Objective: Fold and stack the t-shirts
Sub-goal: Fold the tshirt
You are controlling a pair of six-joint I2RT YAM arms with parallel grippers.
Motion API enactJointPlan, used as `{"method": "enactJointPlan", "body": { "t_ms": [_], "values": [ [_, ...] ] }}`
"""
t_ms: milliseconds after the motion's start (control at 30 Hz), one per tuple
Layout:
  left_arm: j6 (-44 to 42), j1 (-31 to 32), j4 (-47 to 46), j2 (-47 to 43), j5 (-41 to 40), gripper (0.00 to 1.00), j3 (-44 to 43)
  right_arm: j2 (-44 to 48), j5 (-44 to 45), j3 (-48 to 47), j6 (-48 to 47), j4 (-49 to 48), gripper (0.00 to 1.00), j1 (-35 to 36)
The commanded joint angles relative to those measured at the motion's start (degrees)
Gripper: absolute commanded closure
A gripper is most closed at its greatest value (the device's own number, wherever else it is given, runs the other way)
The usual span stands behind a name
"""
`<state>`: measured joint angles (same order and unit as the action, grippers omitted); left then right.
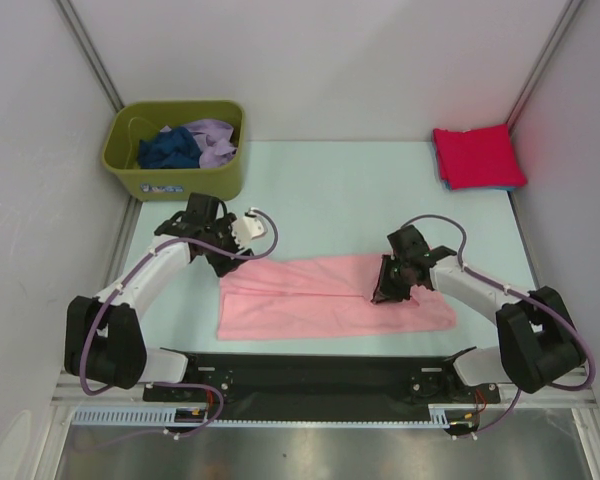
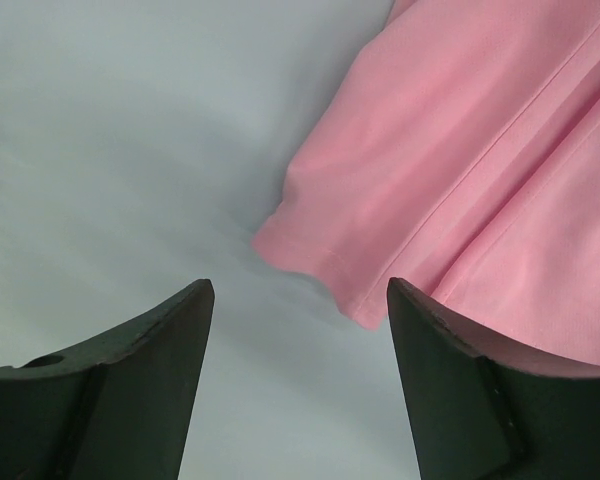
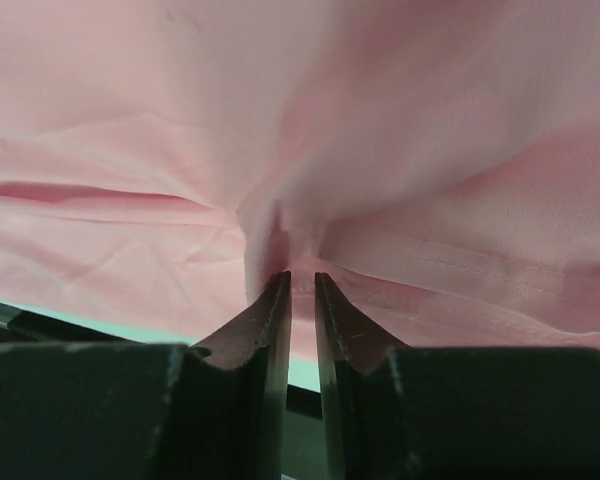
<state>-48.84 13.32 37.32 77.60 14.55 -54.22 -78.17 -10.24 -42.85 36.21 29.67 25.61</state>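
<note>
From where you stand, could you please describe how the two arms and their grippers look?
Both the left arm and right arm have white links, black joints and a looping purple cable. The left gripper and right gripper have dark, wedge-shaped fingers.

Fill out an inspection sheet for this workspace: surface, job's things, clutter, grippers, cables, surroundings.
Surface: pale green table mat, flat, no spills seen.
Job's things: pink t-shirt lying in a long folded band near the arms; red shirt folded on a light blue shirt at the far right corner; navy shirt and lavender shirt crumpled in the bin.
Clutter: olive-green bin at the far left corner; nothing else seen.
Grippers: left gripper open, over the mat beside the pink t-shirt's corner; right gripper pinched shut on a bunch of pink cloth.
Cables: purple cables looped at both wrists.
Surroundings: white walls on three sides.
</note>
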Motion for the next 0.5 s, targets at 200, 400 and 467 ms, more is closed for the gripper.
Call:
{"method": "enactJointPlan", "body": {
  "t_ms": [200, 400, 467],
  "values": [
    [2.5, -0.4, -1.6, 0.9, 0.3, 0.24, -1.7, 0.0, 1.6, -3.3, -0.3, 2.8, 0.74, 3.2],
    [11.3, -2.8, -5.4, 1.0, 2.9, 0.23, -2.7, 3.6, 13.7, -14.6, -9.0, 16.9, 0.26, 0.1],
    [11.8, -2.9, -7.2, 2.0, 2.4, 0.23, -2.5, 4.4, 13.5, -15.8, -11.1, 16.9, 0.20, -4.7]
  ]
}}
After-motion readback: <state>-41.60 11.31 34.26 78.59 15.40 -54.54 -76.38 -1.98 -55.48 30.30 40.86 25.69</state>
